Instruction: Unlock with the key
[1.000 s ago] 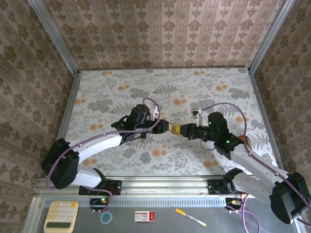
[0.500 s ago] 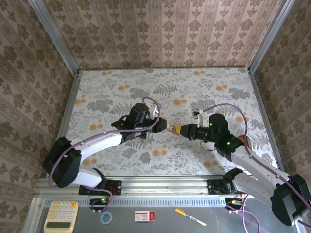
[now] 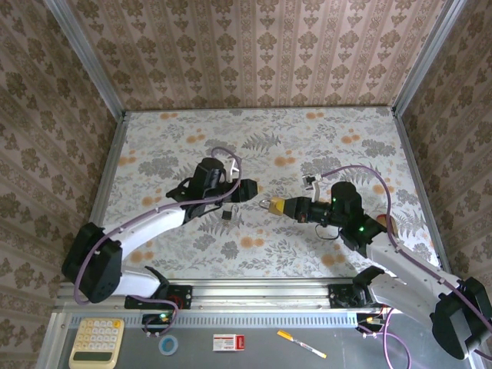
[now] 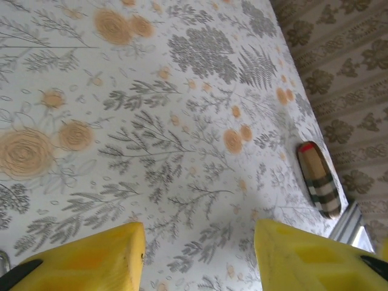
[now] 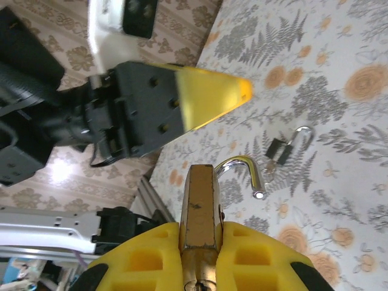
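Key [image 3: 227, 214] lies dropped on the bench [image 3: 323, 138] beside your left jaws, now wide; right jaws grip the padlock [image 5: 197, 206], shackle [image 5: 242, 165] sprung, so it looks unlocked.

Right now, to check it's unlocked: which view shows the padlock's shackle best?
Right wrist: close up, the shackle stands swung clear of the brass padlock. Top external shows it as a tiny silvery loop.

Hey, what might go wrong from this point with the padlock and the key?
A small black padlock lies loose on the table near the open left gripper; a careless sweep might knock it away. The right gripper pinches the brass padlock by its lower end, shackle open, so it may slip or twist.
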{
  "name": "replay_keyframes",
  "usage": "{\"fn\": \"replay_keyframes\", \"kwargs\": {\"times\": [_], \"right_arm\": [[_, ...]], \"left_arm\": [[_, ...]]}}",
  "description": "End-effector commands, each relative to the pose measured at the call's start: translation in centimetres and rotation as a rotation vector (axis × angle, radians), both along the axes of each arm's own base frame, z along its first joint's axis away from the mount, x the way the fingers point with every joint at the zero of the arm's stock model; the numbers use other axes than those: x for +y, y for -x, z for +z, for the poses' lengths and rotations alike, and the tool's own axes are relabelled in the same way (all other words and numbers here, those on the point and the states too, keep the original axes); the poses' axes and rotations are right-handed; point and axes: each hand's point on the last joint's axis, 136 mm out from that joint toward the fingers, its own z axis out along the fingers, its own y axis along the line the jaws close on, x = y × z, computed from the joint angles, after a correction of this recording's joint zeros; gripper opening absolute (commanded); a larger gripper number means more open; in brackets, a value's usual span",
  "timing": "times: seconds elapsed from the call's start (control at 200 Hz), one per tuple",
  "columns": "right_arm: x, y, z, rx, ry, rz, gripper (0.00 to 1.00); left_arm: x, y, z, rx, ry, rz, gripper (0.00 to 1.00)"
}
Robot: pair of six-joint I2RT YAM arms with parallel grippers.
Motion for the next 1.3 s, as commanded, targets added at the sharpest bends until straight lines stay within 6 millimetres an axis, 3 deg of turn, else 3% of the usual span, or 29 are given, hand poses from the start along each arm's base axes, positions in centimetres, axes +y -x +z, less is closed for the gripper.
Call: {"fn": "replay_keyframes", "kwargs": {"times": [0.0, 0.115, 0.31, 0.605, 0.92, 1.025, 1.185, 1.295], "right_arm": [[1.2, 0.8, 2.4, -0.019, -0.106, 0.044, 0.00], [1.7, 1.2, 2.5, -0.002, -0.136, 0.043, 0.00], [1.5, 1.1, 2.6, 0.008, -0.148, 0.029, 0.00], [1.6, 0.2, 2.7, -0.003, -0.126, 0.005, 0.00], [1.0, -0.8, 2.5, -0.007, -0.102, -0.030, 0.00], [1.0, -0.6, 2.4, -0.011, -0.095, -0.022, 0.00], [0.5, 0.3, 1.9, -0.051, 0.023, -0.003, 0.00], [-0.6, 0.9, 0.4, -0.099, 0.230, -0.014, 0.00]], "left_arm": [[-1.0, -1.9, 0.3, -0.035, -0.012, -0.007, 0.50], [-2.8, -2.7, -0.3, -0.009, 0.002, -0.050, 0.46], [-4.2, -1.6, -1.0, 0.013, 0.029, -0.102, 0.41], [-5.0, 2.2, -1.8, 0.085, 0.103, -0.228, 0.25], [-5.3, 5.7, -1.1, 0.124, 0.164, -0.357, 0.19], [-3.9, 5.4, -1.9, 0.128, 0.114, -0.313, 0.21], [1.0, 1.6, -3.1, 0.088, 0.001, -0.093, 0.48], [4.9, -1.1, -1.2, 0.006, -0.028, 0.061, 0.55]]}}
